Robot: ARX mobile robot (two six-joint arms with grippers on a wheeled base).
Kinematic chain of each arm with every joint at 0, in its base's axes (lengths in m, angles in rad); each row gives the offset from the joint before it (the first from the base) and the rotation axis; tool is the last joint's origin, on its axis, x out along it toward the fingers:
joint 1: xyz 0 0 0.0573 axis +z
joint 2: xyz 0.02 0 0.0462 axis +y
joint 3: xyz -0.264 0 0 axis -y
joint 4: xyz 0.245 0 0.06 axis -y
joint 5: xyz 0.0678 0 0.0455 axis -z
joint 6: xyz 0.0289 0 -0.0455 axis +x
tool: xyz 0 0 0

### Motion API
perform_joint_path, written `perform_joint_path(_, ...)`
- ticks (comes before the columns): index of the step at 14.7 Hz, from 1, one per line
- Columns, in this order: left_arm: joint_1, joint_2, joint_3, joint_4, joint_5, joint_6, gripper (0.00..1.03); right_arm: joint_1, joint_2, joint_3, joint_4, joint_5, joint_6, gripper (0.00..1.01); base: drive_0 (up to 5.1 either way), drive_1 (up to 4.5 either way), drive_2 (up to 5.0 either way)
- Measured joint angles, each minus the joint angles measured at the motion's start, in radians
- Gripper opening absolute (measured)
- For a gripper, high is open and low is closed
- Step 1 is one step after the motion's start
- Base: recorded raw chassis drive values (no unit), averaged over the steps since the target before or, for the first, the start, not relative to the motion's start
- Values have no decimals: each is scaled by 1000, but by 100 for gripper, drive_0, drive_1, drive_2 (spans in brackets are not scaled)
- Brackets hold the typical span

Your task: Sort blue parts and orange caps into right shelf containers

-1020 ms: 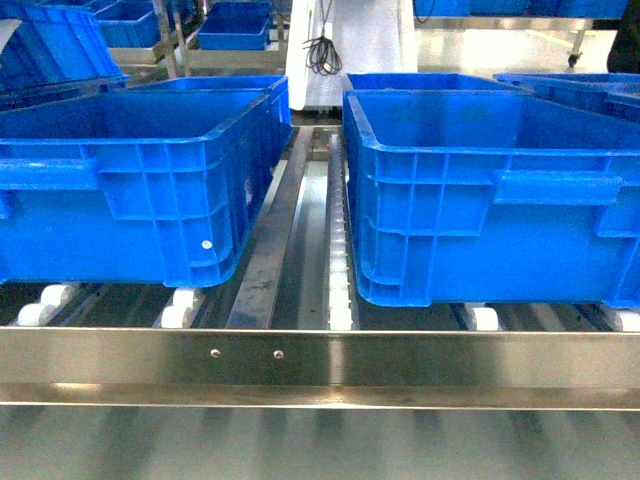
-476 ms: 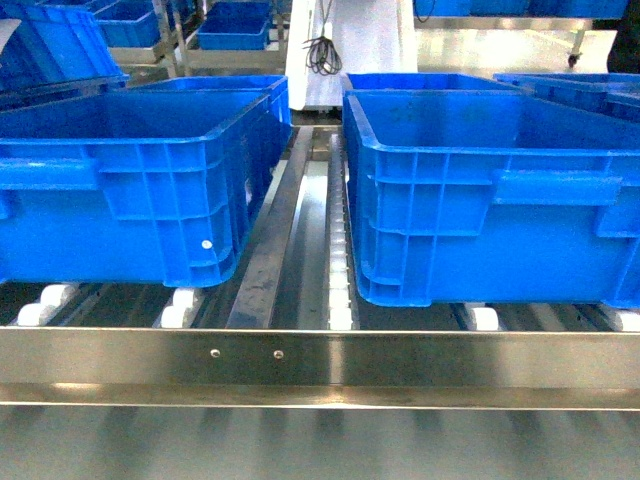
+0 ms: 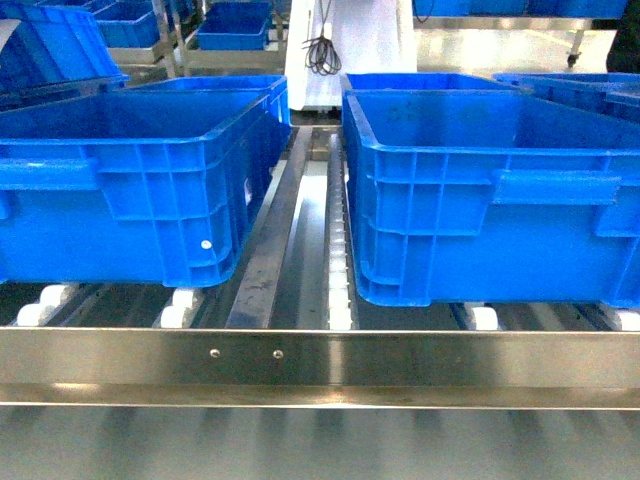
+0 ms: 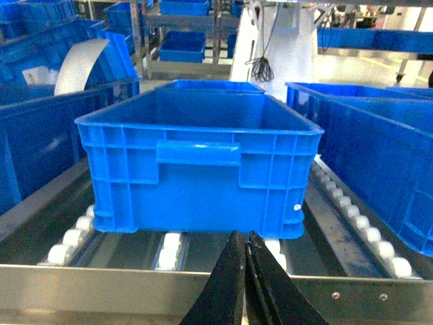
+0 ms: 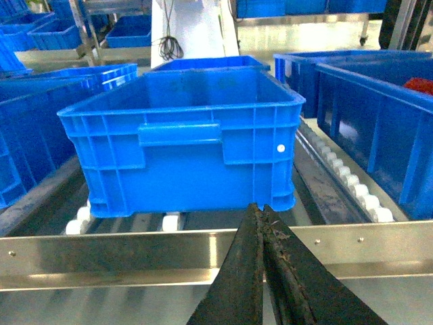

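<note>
Crates come first: two right shelf containers [image 3: 480,190] [image 3: 130,180] sit on the roller shelf [image 3: 340,290] at my twelve o'clock, well apart from both arms. I judge I should fetch parts before reaching in. No blue parts show anywhere, but something red-orange shows in a crate at the far right. Only the wrist views show my left end effector [image 4: 245,271] and right end effector [image 5: 262,244], both pinched narrow, holding nothing; the head view misses them.

Two right shelf containers [image 3: 480,190], open-topped blue ribbed crates, sit upright on roller rails.
</note>
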Motion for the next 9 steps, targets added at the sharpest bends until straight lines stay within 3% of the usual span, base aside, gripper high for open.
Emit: perform_joint_path(9,0,-237,0,-227,3,0,2,0,-1,0,10,-1,0,2,0,0,0)
